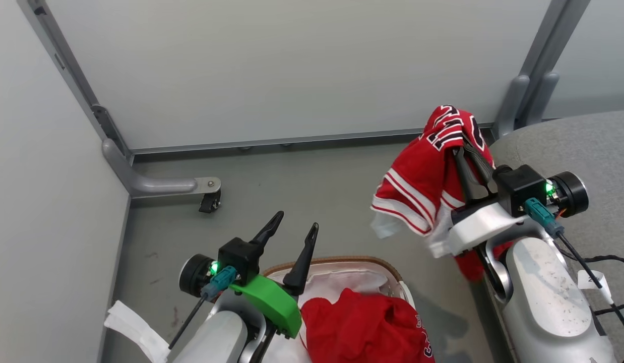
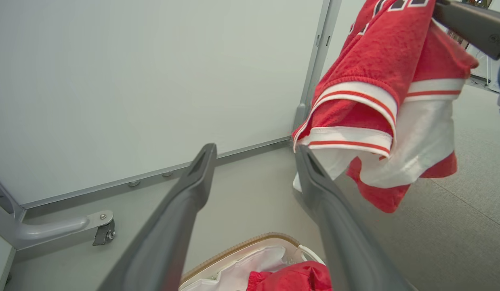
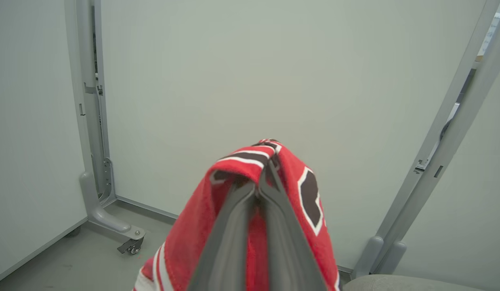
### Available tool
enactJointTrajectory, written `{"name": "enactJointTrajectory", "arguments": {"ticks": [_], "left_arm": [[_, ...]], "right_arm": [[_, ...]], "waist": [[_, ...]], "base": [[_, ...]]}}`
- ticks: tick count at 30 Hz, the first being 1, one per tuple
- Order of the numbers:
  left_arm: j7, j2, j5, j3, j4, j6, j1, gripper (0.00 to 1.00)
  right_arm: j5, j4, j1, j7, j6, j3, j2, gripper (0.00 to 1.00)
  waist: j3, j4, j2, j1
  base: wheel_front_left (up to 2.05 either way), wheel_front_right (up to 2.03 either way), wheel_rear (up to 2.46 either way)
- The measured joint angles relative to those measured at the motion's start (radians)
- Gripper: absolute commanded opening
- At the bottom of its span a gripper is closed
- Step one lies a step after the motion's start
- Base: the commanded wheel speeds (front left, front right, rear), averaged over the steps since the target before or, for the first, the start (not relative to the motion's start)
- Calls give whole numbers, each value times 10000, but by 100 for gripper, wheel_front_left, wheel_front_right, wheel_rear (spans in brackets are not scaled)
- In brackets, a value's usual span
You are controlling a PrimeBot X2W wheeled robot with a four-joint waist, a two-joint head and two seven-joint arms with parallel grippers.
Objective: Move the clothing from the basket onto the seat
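— Where was there room to pass?
— Over the grey floor (image 1: 312, 191), between the basket (image 1: 337, 261) and the far partition wall (image 1: 292, 65). That stretch lay bare.
— And what stood in the way?
— A castered partition foot (image 1: 207, 194) at far left and a grey post (image 1: 523, 101) at far right. The red garment (image 1: 418, 181) hung from the right gripper (image 1: 460, 146), between basket and seat (image 1: 584, 146). The left gripper (image 1: 297, 220), jaws spread, stood above the basket's far-left rim.

Pale partition panels (image 1: 292, 70) close off a grey floor (image 1: 312, 196), joined by grey metal posts (image 1: 70, 75) at the left corner and on the right. A curved foot (image 1: 161, 185) off the left post ends in a small black caster (image 1: 209, 202). White strip (image 1: 133, 325) at lower left, beside the panel.
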Motion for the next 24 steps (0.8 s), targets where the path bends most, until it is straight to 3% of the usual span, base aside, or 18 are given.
{"name": "enactJointTrajectory", "arguments": {"ticks": [11,24], "left_arm": [[0,-221,347,8,-230,-46,308,100],[0,-268,445,-579,-314,-48,-68,100]], "right_arm": [[-531,-328,319,0,4,-575,-6,0],[-533,-512,293,0,4,-855,-12,0]], "waist": [[182,-1062,0,0],[762,-3243,0,0]], "base": [[0,0,0],[0,0,0]]}}
